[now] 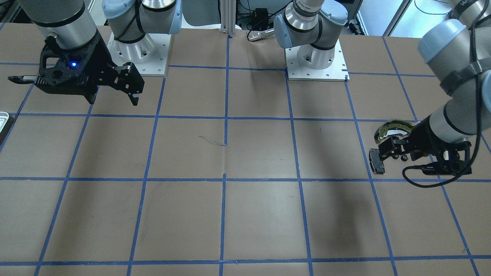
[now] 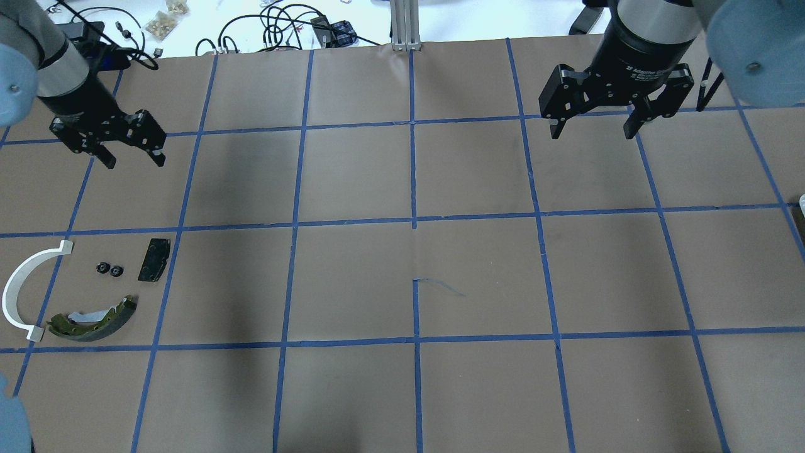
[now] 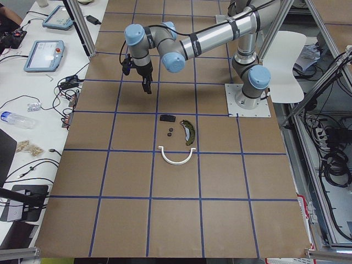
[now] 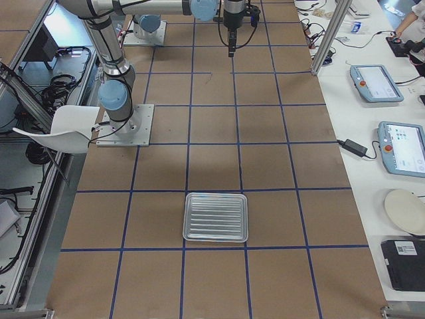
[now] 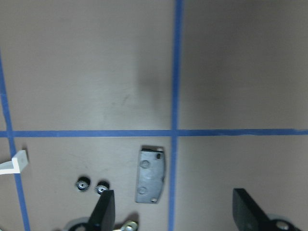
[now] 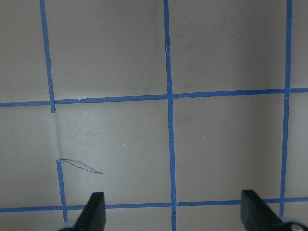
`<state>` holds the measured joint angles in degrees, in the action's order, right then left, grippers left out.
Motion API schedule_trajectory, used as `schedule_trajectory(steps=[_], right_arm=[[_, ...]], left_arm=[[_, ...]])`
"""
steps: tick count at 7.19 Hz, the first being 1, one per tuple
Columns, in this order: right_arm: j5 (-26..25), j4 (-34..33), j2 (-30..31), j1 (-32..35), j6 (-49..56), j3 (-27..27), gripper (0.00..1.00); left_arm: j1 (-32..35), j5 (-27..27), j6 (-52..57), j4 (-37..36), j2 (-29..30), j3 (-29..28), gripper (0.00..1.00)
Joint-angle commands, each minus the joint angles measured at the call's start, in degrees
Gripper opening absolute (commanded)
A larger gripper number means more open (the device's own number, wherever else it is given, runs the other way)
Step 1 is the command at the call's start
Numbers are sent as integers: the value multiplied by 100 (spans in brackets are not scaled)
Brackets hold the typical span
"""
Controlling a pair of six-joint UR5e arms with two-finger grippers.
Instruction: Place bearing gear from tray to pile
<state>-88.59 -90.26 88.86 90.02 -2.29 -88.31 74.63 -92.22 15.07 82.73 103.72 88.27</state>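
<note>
Two small dark bearing gears [image 2: 109,270] lie side by side in the pile on the table's left, between the white plastic arc [image 2: 19,292], the dark brake pad [image 2: 154,259] and the olive-gold brake shoe [image 2: 94,318]. They also show in the left wrist view [image 5: 91,185] beside the brake pad [image 5: 150,174]. My left gripper [image 2: 135,162] hangs open and empty above and beyond the pile. My right gripper [image 2: 593,133] is open and empty at the far right. The ribbed metal tray [image 4: 215,217] lies bare at the table's right end; only its edge [image 2: 802,201] shows overhead.
Blue tape lines grid the brown table. The arm bases [image 1: 316,61] stand on white plates at the robot's side. Cables and small bags [image 2: 166,19] lie beyond the far table edge. Tablets [image 4: 375,83] sit on a side bench.
</note>
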Motion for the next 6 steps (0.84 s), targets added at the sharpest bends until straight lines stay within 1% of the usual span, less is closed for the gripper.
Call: schedule_trajectory(steps=[1,2,3,4,6], right_arm=[[0,9,0,7,-9,-2,100],[0,9,0,-2,-9,-2,100],[0,9,0,7,-9,-2,100],[0,9,0,-2,-9,-2,100],[0,9,9,7,0,-2,100]], left_arm=[[1023,28,-740,112,-386,-3,100],[1271,28,-742,295,-683,23,100],[1317,72,-716,558,-878,41,100],[1309,264,-673,665,-941,41,100],[1317,292,-672,763,-941,32,100]])
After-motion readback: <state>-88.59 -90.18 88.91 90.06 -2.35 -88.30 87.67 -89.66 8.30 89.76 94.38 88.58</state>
